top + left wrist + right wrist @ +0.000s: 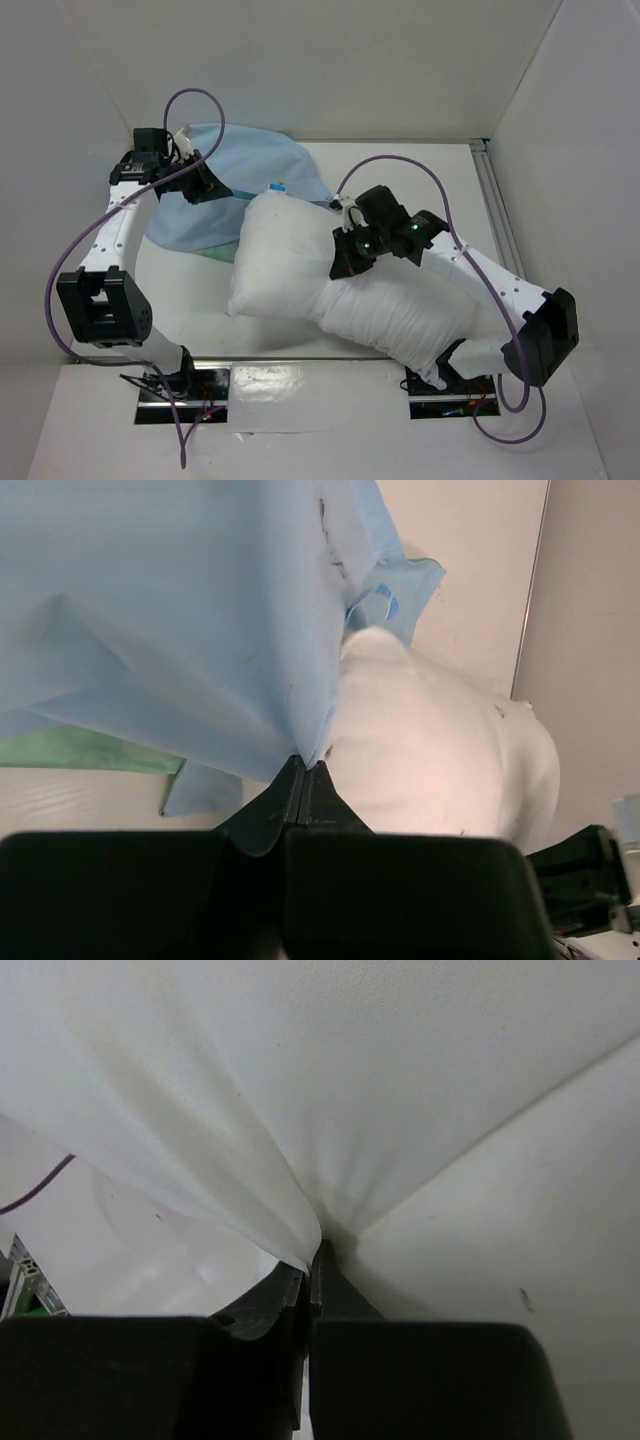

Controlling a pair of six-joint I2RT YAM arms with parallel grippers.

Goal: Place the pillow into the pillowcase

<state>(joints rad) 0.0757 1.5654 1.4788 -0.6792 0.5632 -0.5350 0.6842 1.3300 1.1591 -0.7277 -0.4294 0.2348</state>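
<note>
The plump white pillow point(340, 290) lies slantwise across the middle of the table. Its far left corner rests against the pillowcase point(245, 170), a thin light-blue cloth spread at the back left with a mint-green edge point(214, 252) showing underneath. My left gripper point(208, 184) is shut on a pinched fold of the pillowcase point(180, 610) and lifts it, with the pillow point(430, 750) just to the right of the jaws point(305, 765). My right gripper point(342, 262) sits on top of the pillow, shut on a raised fold of the pillow's white fabric point(350, 1080) at its fingertips point(315, 1252).
White walls close in the table at the back and on both sides. An aluminium rail point(497, 200) runs along the right edge. Purple cables point(400, 165) loop above both arms. The right arm's lower links point(500, 290) lie beside the pillow's near right end.
</note>
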